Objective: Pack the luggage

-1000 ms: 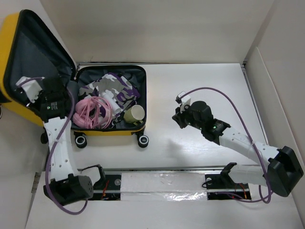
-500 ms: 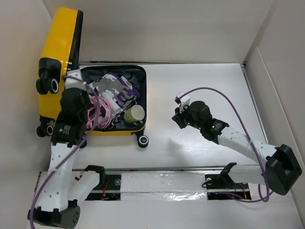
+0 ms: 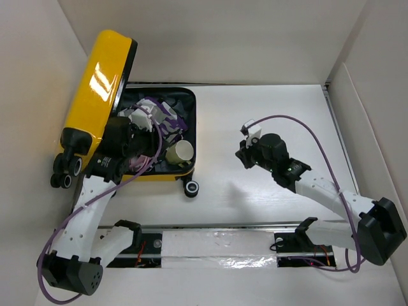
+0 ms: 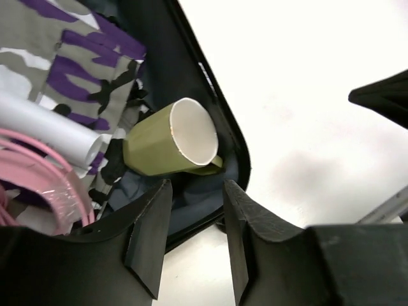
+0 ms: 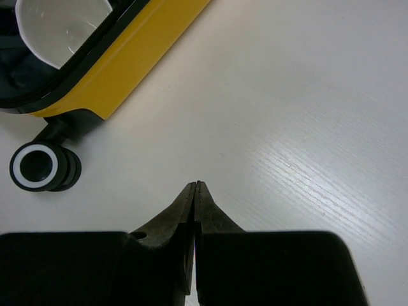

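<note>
The yellow luggage has its lid [image 3: 99, 76] raised steeply over the left side of the open base [image 3: 186, 167]. Packed in the base are a green cup [image 3: 180, 152] [image 4: 172, 137], a purple camouflage cloth [image 3: 156, 115] [image 4: 70, 70], a pink coil [image 4: 38, 185] and a white roll [image 4: 51, 127]. My left gripper [image 3: 131, 143] [image 4: 194, 185] hovers over the base's front rim, open, with nothing between its fingers. To the right of the luggage, my right gripper [image 3: 242, 158] [image 5: 194, 183] is shut and empty above bare table.
The base's front wheel [image 3: 191, 188] [image 5: 38, 167] sticks out toward the arms, and the lid's wheels [image 3: 65, 172] hang at the left. White walls enclose the table, with an angled panel [image 3: 357, 108] at the right. A metal rail [image 3: 217, 245] runs along the near edge.
The lid has swung up from leaning back at the left to standing steeply over the base. My left arm followed it rightward and its jaws have parted. The right arm barely moved.
</note>
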`<act>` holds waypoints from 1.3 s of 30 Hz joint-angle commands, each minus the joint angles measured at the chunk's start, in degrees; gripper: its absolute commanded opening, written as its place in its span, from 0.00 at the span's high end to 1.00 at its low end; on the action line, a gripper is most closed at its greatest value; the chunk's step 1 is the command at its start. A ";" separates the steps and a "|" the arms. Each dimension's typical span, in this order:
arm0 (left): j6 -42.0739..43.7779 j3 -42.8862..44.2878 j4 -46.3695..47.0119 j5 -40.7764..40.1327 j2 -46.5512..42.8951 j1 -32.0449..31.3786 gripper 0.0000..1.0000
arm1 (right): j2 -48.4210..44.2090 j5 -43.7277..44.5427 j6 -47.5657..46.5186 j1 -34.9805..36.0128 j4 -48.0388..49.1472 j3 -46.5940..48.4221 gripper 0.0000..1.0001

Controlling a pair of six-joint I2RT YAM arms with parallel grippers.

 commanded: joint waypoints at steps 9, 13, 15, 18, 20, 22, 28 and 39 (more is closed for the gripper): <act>-3.35 11.98 9.08 8.34 19.82 -9.28 0.65 | -5.47 2.23 1.67 -1.74 5.62 -1.83 0.94; -1.41 39.69 -1.79 9.71 37.84 -18.70 0.67 | -6.62 2.94 1.76 -2.27 5.09 -2.18 0.94; -2.98 46.52 -1.65 13.14 43.48 -20.02 0.67 | -7.93 5.22 2.02 -2.80 5.00 -2.71 0.94; -6.14 60.92 -1.28 20.77 50.14 -20.03 0.64 | -9.95 6.53 2.81 -4.11 5.18 -3.67 0.94; -7.47 72.97 -3.57 26.91 55.50 -20.03 0.63 | -10.92 7.33 3.51 -4.73 5.35 -4.20 0.94; -9.84 80.78 -3.93 27.30 57.29 -20.03 0.62 | -12.15 7.86 3.86 -4.73 5.97 -4.99 0.95; -21.78 73.54 8.20 17.93 47.12 -11.79 0.61 | -13.47 4.88 3.96 -5.26 7.90 -5.96 1.00; -30.59 30.57 9.26 -11.01 29.35 34.51 0.97 | -12.25 0.22 3.60 -4.21 9.83 -5.96 1.00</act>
